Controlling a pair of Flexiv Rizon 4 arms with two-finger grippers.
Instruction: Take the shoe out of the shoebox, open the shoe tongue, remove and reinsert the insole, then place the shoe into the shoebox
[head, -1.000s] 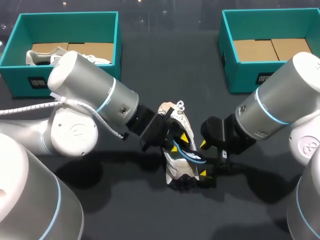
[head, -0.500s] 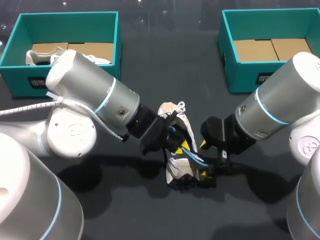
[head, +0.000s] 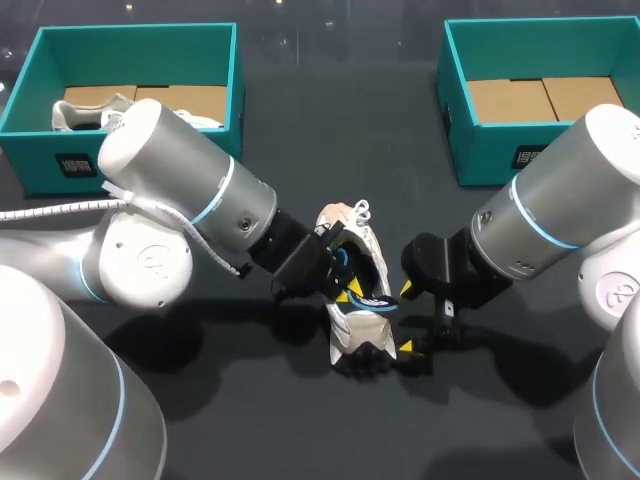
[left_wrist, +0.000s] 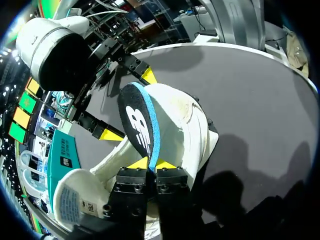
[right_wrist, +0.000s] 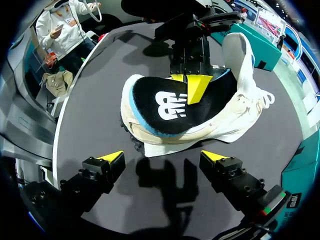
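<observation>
Your left claw (left_wrist: 151, 163) pinches the insole (left_wrist: 136, 126) edge, its rest half hidden in the shoe (left_wrist: 186, 117). The insole's white logo reads NB. Your right claw (right_wrist: 163, 156) is spread beside the shoe on the worktop (right_wrist: 95, 100).

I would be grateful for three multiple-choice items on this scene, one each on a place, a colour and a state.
1. Where is the shoe whose insole is gripped?
A. inside a shoebox
B. on the table
C. lifted high in the air

2. What colour is the insole's edge?
A. red
B. green
C. blue

3. The left gripper is:
A. shut on the insole
B. open, touching nothing
C. shut on a lace

Key:
1 B, the head view shows the shoe lying on the dark table, outside both boxes.
2 C, the left wrist view shows a blue rim around the black top.
3 A, both yellow tips pinch the insole's edge between them.
</observation>
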